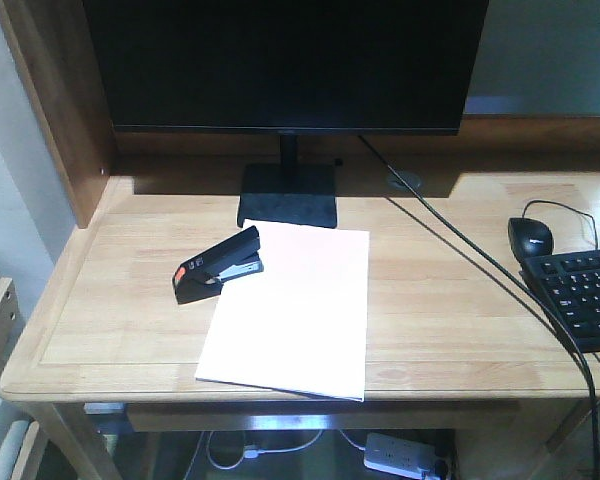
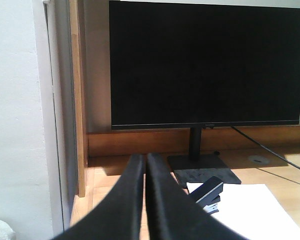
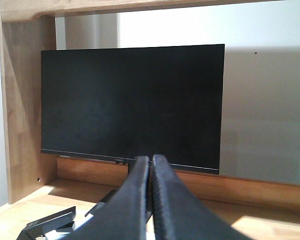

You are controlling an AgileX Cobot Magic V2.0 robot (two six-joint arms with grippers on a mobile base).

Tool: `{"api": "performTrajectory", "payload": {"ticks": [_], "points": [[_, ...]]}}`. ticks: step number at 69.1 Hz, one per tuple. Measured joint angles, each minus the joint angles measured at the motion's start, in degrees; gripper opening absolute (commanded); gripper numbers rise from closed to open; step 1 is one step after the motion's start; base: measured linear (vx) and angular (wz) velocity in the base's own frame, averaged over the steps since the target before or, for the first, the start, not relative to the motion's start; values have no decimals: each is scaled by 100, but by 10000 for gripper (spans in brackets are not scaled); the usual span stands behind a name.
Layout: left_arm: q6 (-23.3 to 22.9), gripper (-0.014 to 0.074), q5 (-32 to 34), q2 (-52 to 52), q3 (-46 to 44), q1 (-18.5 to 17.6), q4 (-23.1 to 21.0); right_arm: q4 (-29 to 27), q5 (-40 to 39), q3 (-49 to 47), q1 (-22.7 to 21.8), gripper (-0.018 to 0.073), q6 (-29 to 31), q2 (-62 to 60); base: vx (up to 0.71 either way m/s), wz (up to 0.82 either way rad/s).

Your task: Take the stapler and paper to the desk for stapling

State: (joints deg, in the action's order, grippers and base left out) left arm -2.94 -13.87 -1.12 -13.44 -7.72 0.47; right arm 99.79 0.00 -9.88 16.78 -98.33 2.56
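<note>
Behind stapler and paper, monitor; keyboard probably clear.

- The front view is evenly lit but soft and slightly grainy; a band of shadow lies across the desk under the monitor, whose screen is flat black with no glare.
- The paper is bright, nearly washed out, with a faint pink tint.
- In the left wrist view, the left claw is a dark, blurred shape close to the lens; the monitor beyond it is sharper.
- Past the right claw, equally black and out of focus, sunlight falls on the wall, with a paler patch to its right.
- The stapler, lower left of that claw, is lit and fairly sharp.
</note>
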Motion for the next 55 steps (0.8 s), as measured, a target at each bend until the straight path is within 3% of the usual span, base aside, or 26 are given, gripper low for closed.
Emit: {"api": "performTrajectory", "payload": {"ticks": [16,36,55], "points": [[49,-6,191,142,826,88,-5,0,0,0,0,-10,-4,0,0,0],[218,-6,986,186,1482,1026,-152,0,0,0,0,-10,-4,0,0,0],[230,-6,1071,186,1482,1081,-200,0,0,0,0,-10,-4,0,0,0]]}}
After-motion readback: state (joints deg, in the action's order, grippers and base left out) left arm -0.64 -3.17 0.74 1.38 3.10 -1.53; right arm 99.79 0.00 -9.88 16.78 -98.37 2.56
